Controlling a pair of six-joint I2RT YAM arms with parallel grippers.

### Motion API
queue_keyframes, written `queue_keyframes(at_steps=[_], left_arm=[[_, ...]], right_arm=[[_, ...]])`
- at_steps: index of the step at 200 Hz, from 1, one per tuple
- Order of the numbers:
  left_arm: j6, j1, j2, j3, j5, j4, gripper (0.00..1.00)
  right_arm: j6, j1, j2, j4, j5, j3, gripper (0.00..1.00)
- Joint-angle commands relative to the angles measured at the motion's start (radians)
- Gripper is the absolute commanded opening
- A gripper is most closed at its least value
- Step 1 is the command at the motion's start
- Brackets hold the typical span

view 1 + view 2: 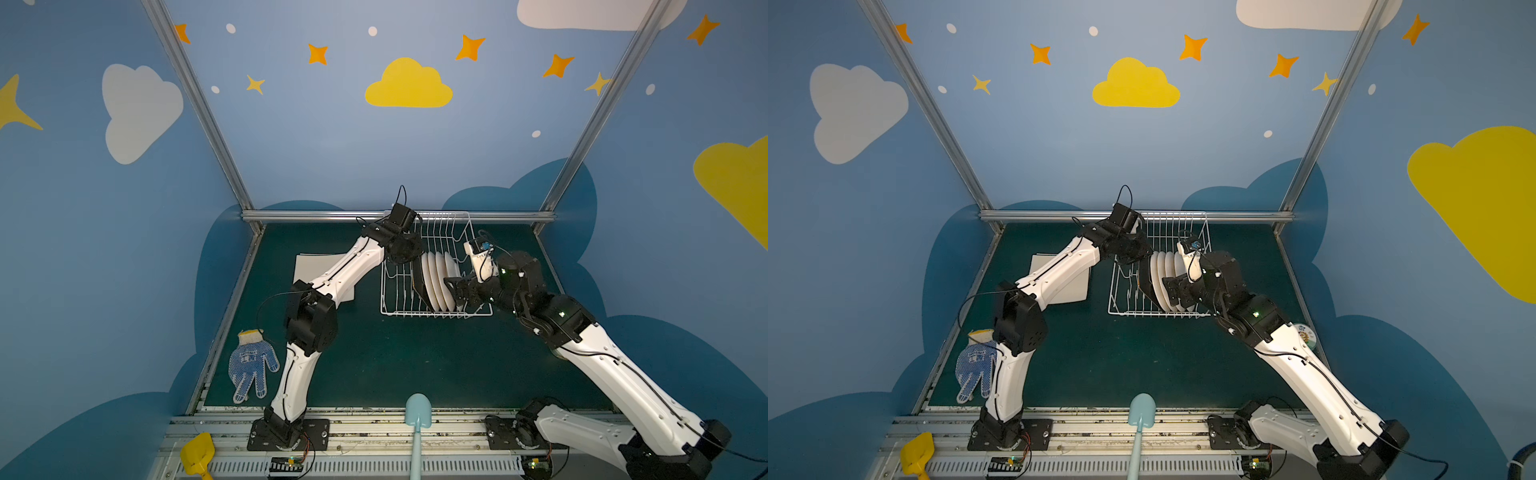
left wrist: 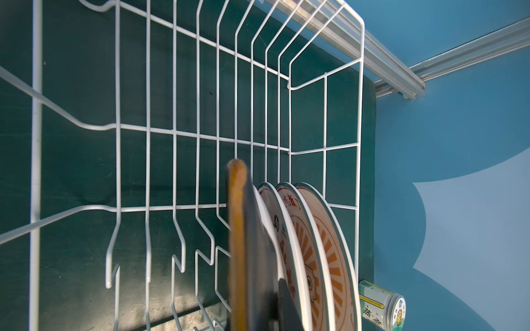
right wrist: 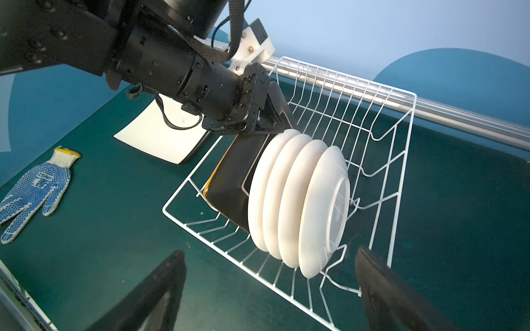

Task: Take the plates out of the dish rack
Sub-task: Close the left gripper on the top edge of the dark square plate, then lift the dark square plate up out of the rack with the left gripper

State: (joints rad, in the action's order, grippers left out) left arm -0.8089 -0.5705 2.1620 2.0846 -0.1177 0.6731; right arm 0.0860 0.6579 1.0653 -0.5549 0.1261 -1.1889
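Observation:
The white wire dish rack (image 1: 436,314) (image 1: 1158,314) (image 2: 175,129) (image 3: 407,94) stands at the back of the green mat. Several round white plates (image 1: 438,278) (image 1: 1167,274) (image 2: 315,243) (image 3: 301,200) stand upright in it beside a black square plate (image 1: 419,286) (image 1: 1145,282) (image 2: 258,258) (image 3: 232,177). My left gripper (image 1: 409,266) (image 3: 266,126) is shut on the black plate's top edge. My right gripper (image 1: 455,291) (image 1: 1177,291) (image 3: 269,258) hangs open at the rack's front right, just clear of the round plates. A cream-white square plate (image 1: 311,266) (image 3: 160,137) lies flat left of the rack.
A blue dotted glove (image 1: 251,365) (image 3: 34,189) lies at the mat's left edge. A light-blue shovel (image 1: 417,415) and a yellow scoop (image 1: 197,455) rest on the front rail. A small jar (image 1: 1308,334) (image 2: 381,306) sits right of the rack. An aluminium rail (image 1: 332,216) runs behind.

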Motion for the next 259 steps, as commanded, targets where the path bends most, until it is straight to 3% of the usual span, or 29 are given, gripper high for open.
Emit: queue_keyframes(at_steps=[1, 197, 227, 259], left_arm=[[0.0, 0.011, -0.053, -0.001, -0.006, 0.031, 0.03], [-0.015, 0.061, -0.259, -0.075, -0.109, 0.005, 0.03], [-0.03, 0.083, -0.306, -0.141, -0.193, -0.043, 0.03], [-0.069, 0.109, -0.369, -0.266, -0.284, -0.204, 0.03]], right_arm=[[-0.002, -0.003, 0.002, 0.001, -0.009, -0.018, 0.92], [0.026, -0.003, 0.025, 0.05, -0.023, -0.007, 0.92], [0.023, -0.003, 0.03, 0.047, -0.028, -0.012, 0.92], [0.026, -0.003, 0.03, 0.049, -0.022, -0.014, 0.92]])
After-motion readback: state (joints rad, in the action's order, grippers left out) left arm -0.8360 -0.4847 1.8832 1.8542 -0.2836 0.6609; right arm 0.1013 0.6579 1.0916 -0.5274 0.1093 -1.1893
